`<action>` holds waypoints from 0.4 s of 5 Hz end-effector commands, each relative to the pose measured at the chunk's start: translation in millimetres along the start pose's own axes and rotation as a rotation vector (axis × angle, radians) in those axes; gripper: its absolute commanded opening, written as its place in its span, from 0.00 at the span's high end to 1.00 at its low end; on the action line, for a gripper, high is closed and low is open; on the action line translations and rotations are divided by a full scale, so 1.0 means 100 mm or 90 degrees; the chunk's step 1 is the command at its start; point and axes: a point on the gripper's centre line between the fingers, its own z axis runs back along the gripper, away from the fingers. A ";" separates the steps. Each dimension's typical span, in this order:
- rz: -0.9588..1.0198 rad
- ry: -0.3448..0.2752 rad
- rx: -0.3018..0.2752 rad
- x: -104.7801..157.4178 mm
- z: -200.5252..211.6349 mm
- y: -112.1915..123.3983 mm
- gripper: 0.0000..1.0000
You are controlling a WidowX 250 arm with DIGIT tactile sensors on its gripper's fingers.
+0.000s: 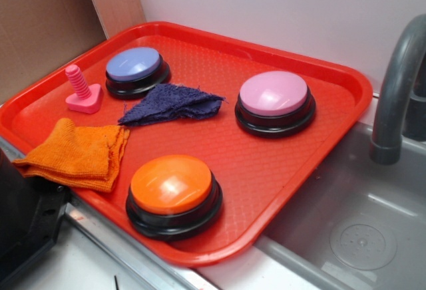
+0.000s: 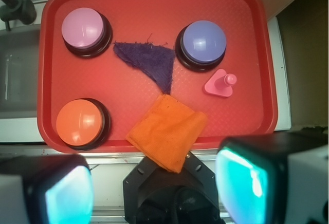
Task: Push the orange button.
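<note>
Orange button, glossy-domed on its black round base, sat untouched at a near corner of a red plastic tray resting beside a grey sink basin, as seen from the exterior camera. A pink-topped button stood toward the tray's far side nearest the grey faucet, and a blue-purple-topped button occupied the far corner away from the sink. Between those two lay a crumpled dark purple cloth, its edge close to the blue-purple button's base but apart from the pink one. A pink toy bolt stood upright on its triangular base just beside the blue-purple button, and a folded orange cloth overhung the tray's near rim, close to but not touching the orange button. In the wrist view the gripper hung outside the tray's near edge, high above it, its two fingers spread wide apart at the lower corners of the picture with teal-lit pads and nothing held between them. From there the orange button appeared at the tray's lower left corner, and the orange cloth lay nearly below the gripper's centre, clear of the fingers.
</note>
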 end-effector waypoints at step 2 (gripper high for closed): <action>-0.148 0.028 -0.049 0.16 -0.43 -0.49 0.00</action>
